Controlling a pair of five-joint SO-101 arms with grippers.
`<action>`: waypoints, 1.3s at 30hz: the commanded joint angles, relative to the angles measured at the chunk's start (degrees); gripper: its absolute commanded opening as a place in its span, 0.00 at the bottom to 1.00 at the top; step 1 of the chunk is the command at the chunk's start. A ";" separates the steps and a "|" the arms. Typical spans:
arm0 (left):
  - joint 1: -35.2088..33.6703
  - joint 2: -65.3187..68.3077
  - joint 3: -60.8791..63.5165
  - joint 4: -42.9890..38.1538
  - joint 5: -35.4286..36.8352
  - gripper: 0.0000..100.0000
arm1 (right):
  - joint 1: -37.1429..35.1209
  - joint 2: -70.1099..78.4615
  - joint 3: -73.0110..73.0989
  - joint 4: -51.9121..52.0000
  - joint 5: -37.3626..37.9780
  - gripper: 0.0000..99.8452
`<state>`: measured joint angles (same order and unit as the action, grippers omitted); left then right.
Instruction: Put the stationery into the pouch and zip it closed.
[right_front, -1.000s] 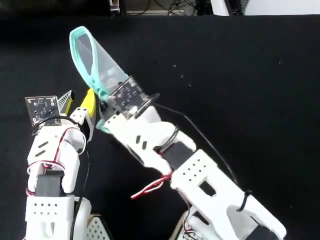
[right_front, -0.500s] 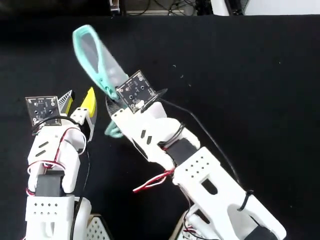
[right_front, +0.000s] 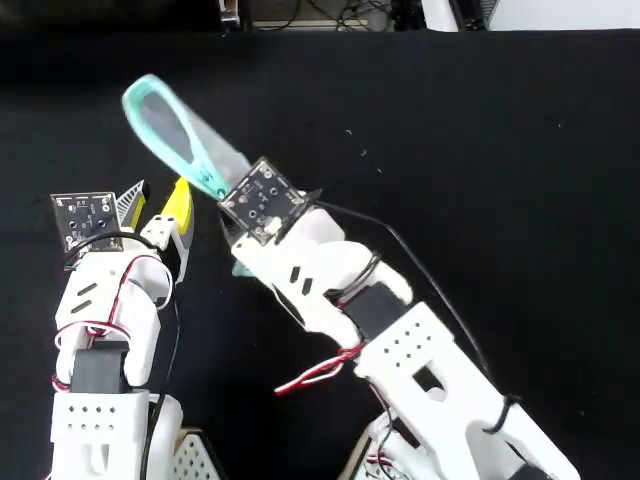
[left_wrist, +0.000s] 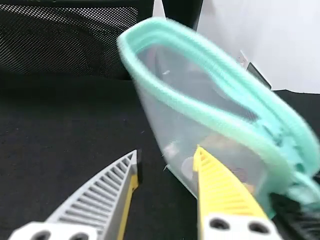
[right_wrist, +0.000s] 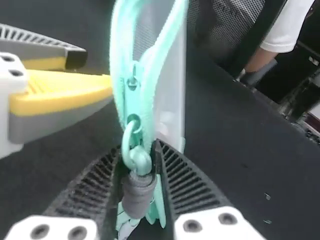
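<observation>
The pouch (right_front: 165, 125) is clear plastic with a teal zipper rim and is held up off the black table. My right gripper (right_front: 215, 190) is shut on its lower zipper end. In the right wrist view the black jaws (right_wrist: 137, 150) pinch the teal edge, with the zipper pull (right_wrist: 132, 152) hanging just above them. The pouch mouth (left_wrist: 200, 100) gapes open in the left wrist view, and blurred items show through its clear wall. My left gripper (left_wrist: 166, 151) is open beside the pouch with nothing between its grey and yellow fingers. Its yellow finger (right_front: 178, 205) is close to the pouch.
The black table (right_front: 480, 150) stretches bare to the right of the arms. Cables lie along its far edge (right_front: 330, 15). A dark mesh chair back (left_wrist: 65, 40) stands behind the table. The two arms' wrists are close together at the left.
My right arm has turned the pouch a little, and its rim still leans out above the left gripper. The left arm has not moved.
</observation>
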<state>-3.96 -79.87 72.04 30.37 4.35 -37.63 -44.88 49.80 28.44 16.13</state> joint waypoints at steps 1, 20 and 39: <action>0.75 -0.09 -0.40 -1.14 0.00 0.19 | 0.26 -4.18 -7.52 5.71 2.02 0.01; 0.75 -0.09 -0.40 -0.97 0.00 0.19 | 0.35 -4.70 -9.54 19.34 6.24 0.06; 0.75 -0.09 -0.40 -0.97 0.00 0.19 | 0.18 -4.70 -16.84 28.84 5.98 0.08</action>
<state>-3.96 -79.87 72.04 30.37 4.35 -37.89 -48.66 36.53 56.92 22.11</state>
